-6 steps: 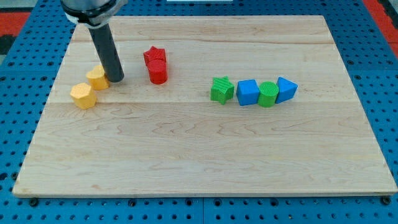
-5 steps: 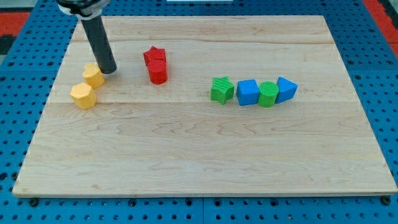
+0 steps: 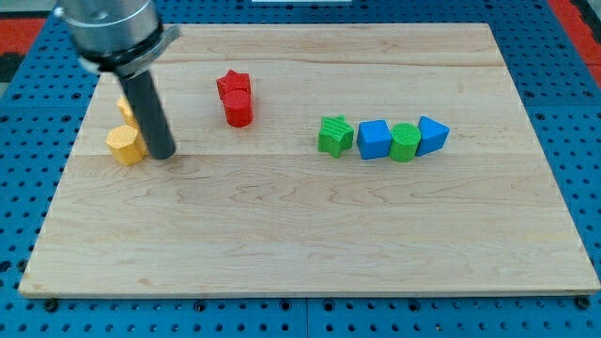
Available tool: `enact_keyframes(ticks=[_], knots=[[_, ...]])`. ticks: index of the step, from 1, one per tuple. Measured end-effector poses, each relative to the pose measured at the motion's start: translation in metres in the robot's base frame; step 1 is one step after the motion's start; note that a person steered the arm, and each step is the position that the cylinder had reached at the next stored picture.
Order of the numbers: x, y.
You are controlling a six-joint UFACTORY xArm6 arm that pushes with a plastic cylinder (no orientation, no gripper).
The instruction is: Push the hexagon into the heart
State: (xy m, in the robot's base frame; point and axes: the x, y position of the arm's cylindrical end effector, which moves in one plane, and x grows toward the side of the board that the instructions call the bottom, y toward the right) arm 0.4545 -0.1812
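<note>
A yellow hexagon block [image 3: 123, 145] lies near the board's left edge. A second yellow block [image 3: 125, 109], probably the heart, sits just above it and is mostly hidden behind my rod. My tip [image 3: 161, 153] rests on the board right beside the hexagon, at its right side, touching or nearly touching it. The rod rises up and to the left across the hidden yellow block.
A red star [image 3: 232, 84] sits against a red cylinder [image 3: 238, 109] at upper middle. A row stands at the right: green star [image 3: 334, 135], blue cube [image 3: 374, 140], green cylinder [image 3: 405, 143], blue triangular block [image 3: 431, 135]. The wooden board [image 3: 310, 235] lies on a blue pegboard.
My tip has moved down the view, from beside the upper yellow block to the right side of the hexagon. The upper yellow block has shifted up and left a little.
</note>
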Motion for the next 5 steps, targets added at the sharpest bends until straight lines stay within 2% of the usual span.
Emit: enact_keyframes(ticks=[1, 3, 5], knots=[[0.017, -0.035], [-0.021, -0.054], [-0.019, -0.086]])
